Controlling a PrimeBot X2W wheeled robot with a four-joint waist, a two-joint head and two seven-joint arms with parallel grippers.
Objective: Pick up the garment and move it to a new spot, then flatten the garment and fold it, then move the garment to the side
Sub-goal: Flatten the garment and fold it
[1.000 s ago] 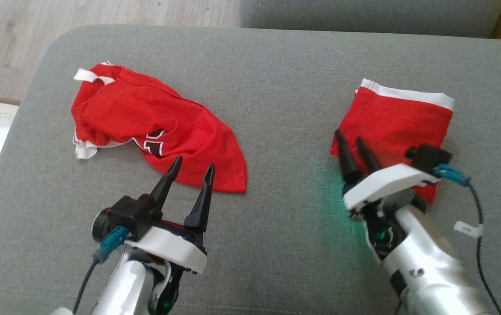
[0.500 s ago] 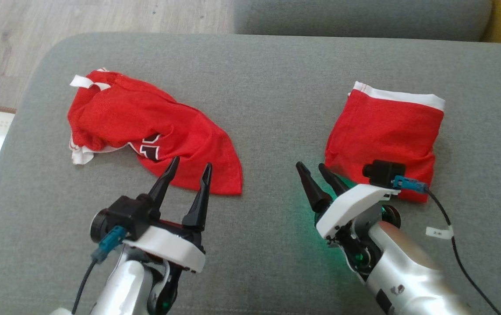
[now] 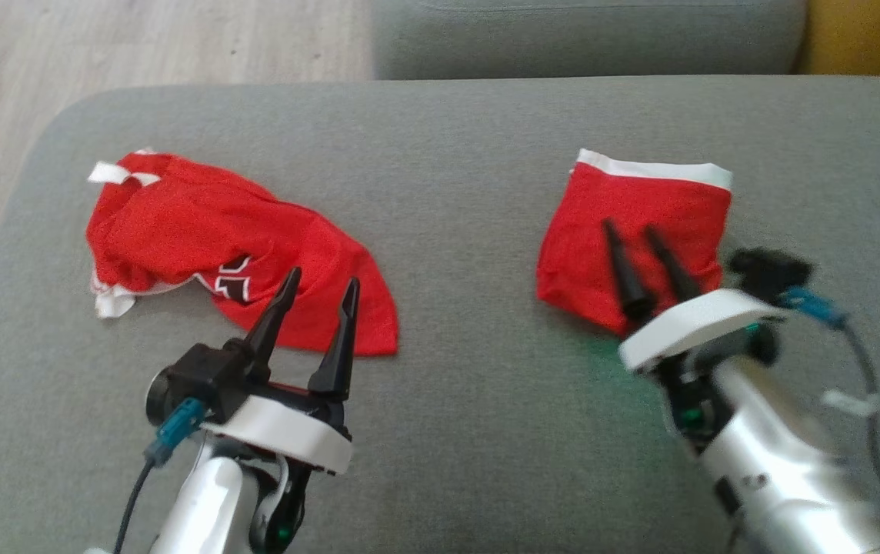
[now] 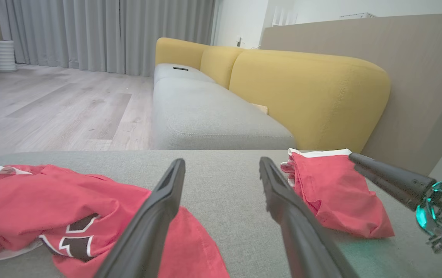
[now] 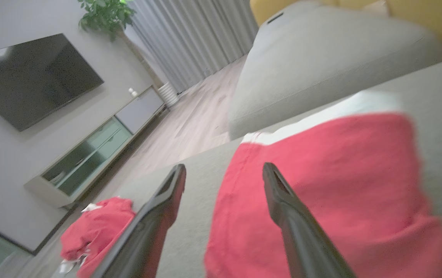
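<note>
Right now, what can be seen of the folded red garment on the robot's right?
The folded red garment is a compact, roughly square bundle of soft, matte cloth with a white band along its far edge. Its near edge is slightly rumpled. It lies flat on the grey sofa cushion, apart from the crumpled red jersey. The open right gripper points over its near half; contact cannot be told.

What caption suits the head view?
Open left gripper near a crumpled red jersey, open right gripper over a folded red garment, on a grey fabric cushion.
</note>
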